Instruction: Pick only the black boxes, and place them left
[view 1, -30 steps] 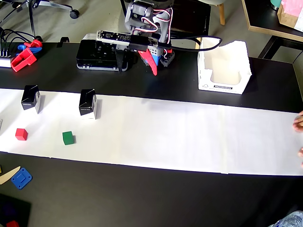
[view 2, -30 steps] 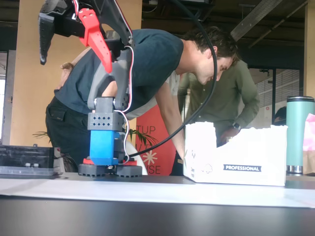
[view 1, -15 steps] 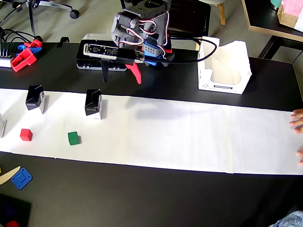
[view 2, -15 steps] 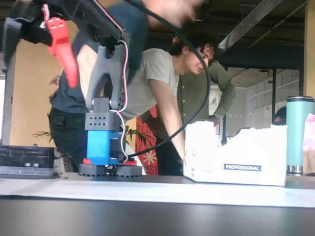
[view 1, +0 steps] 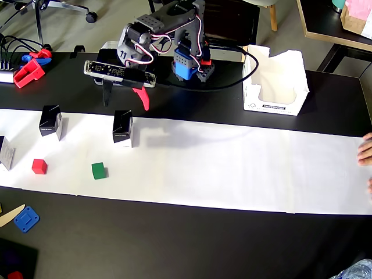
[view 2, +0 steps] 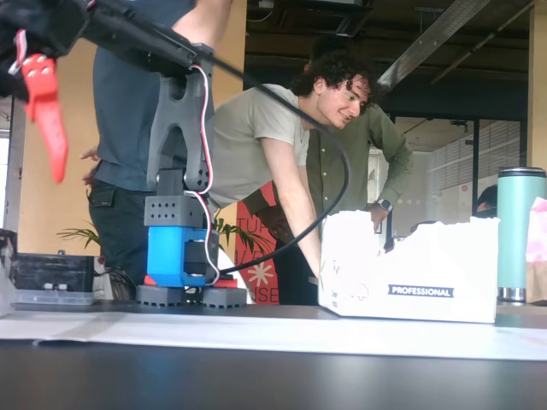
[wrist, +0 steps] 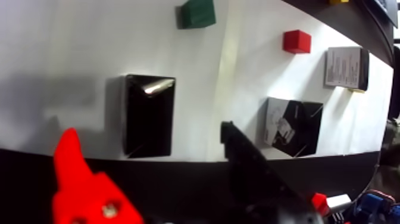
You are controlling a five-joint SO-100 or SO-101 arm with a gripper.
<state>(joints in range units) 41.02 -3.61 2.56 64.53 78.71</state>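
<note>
The gripper (view 1: 124, 99) hangs spread wide and empty, having swung further left in the overhead view since half a second ago, red finger (wrist: 77, 179) and black finger (wrist: 253, 164) straddling a gap. The arm reaches out level from its blue base (view 1: 187, 63). Just beneath stands a glossy black box (view 1: 122, 127) on the white paper strip (view 1: 232, 163); another black box (view 1: 50, 121) stands further left. Beyond lie a green cube (view 1: 99, 170) and red cube (view 1: 39, 166).

Overhead view: high above, looking straight down on table (view 1: 192, 238), wide.
Fixed view: table height, side-on, close to arm base (view 2: 181, 256).
Wrist view: on arm, looking down, near.
Shared: black boxes (view 1: 122, 127) (wrist: 149, 114), overhead and wrist.
</note>
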